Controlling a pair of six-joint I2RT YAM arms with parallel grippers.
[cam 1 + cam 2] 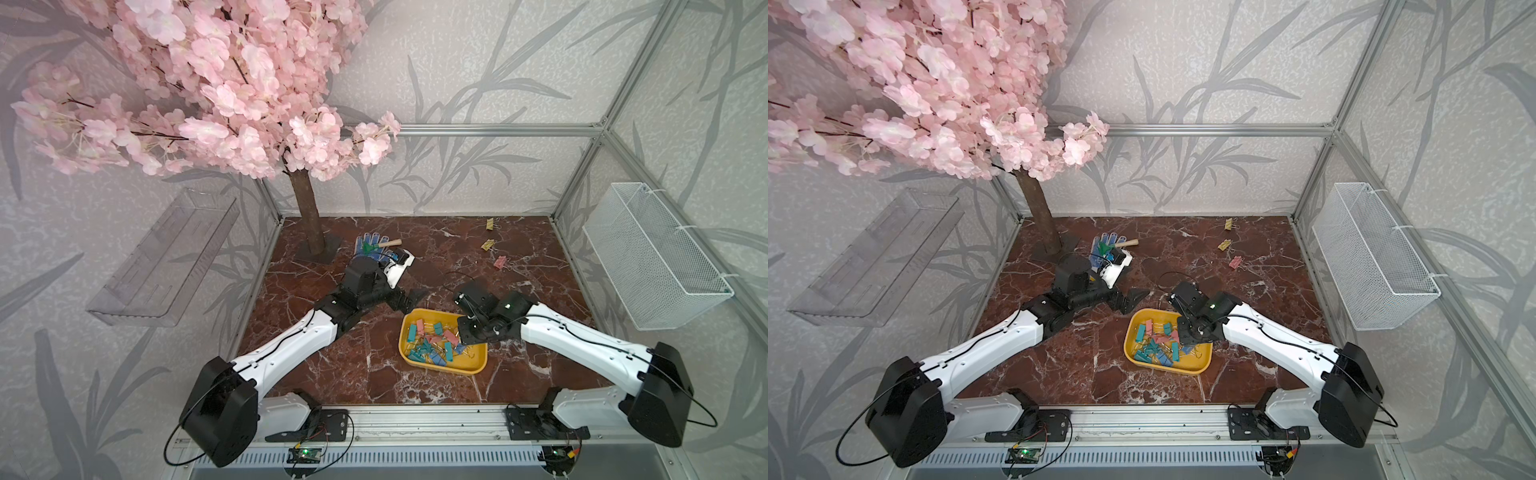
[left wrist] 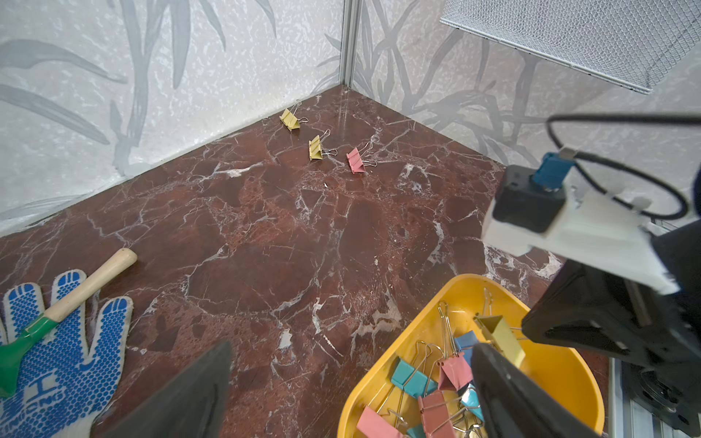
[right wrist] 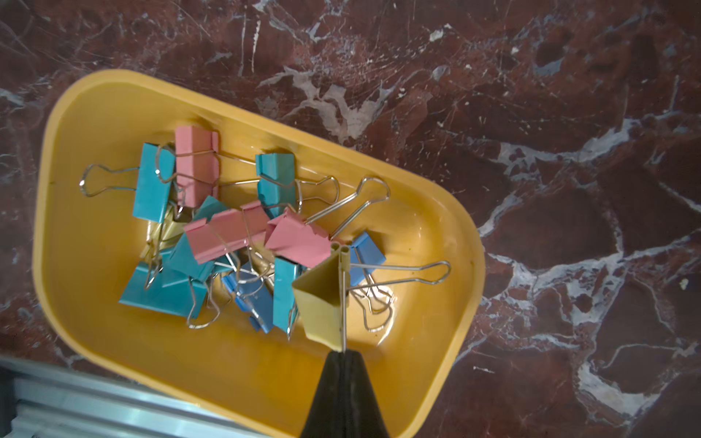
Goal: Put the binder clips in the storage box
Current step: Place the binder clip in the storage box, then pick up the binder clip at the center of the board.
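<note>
Binder clips (image 3: 227, 231) mostly in storage box (image 3: 417, 212); right gripper (image 3: 343, 354) pinches yellow clip (image 3: 322, 303) by wire handle over the box, left gripper (image 2: 351, 346) spread and empty beside it, three stray clips (image 2: 315, 148) lie near far corner.

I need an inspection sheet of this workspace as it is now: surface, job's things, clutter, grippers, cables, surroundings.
Surface: red-brown marble-pattern tabletop, no damage seen.
Job's things: yellow plastic storage box holds a pile of pastel binder clips; a first loose yellow clip, a second loose yellow clip and a loose pink clip lie on the table near the far right corner.
Clutter: white work glove with blue dots; green trowel with wooden handle across it.
Grippers: left gripper open, empty, near the box; right gripper shut on the wire handle of the held yellow clip, over the box.
Cables: black cable loop at the right wrist.
Surroundings: pink artificial blossom tree, clear acrylic shelf, white wire mesh basket.
</note>
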